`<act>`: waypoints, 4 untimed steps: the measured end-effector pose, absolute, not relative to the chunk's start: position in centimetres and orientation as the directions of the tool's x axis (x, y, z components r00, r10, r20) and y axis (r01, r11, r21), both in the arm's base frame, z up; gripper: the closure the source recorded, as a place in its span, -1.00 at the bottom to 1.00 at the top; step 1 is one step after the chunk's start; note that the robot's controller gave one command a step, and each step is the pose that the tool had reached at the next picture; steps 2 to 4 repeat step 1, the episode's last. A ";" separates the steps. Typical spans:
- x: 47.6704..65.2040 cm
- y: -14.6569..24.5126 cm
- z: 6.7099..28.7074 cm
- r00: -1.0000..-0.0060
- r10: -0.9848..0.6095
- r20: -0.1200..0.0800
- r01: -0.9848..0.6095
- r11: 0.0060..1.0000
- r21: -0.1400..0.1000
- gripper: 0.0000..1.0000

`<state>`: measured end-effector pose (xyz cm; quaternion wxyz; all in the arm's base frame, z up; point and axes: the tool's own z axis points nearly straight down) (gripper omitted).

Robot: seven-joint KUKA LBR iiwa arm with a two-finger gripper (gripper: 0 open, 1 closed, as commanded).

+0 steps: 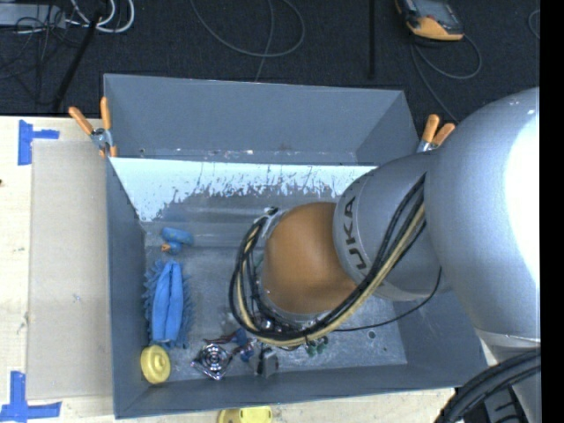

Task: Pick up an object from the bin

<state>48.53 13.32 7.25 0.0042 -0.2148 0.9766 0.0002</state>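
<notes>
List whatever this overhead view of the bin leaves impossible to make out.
1. Floor of the bin under the wrist: hidden by the orange cover and its cables.
2. The small dark bits by the front wall, beside the silvery metal piece: too small to name.
3. The yellow object outside the front wall: cut off by the bottom edge.
4. The right side of the floor: covered by the arm.
</notes>
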 end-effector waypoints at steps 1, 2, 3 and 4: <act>49.6 10.8 16.0 -0.911 -0.411 0.000 -0.411 0.911 0.000 1.00; 49.6 10.8 16.0 -0.911 -0.411 0.000 -0.411 0.911 0.000 1.00; 49.6 10.8 16.0 -0.911 -0.411 0.000 -0.411 0.911 0.000 1.00; 49.6 10.8 16.0 -0.911 -0.411 0.000 -0.411 0.911 0.000 1.00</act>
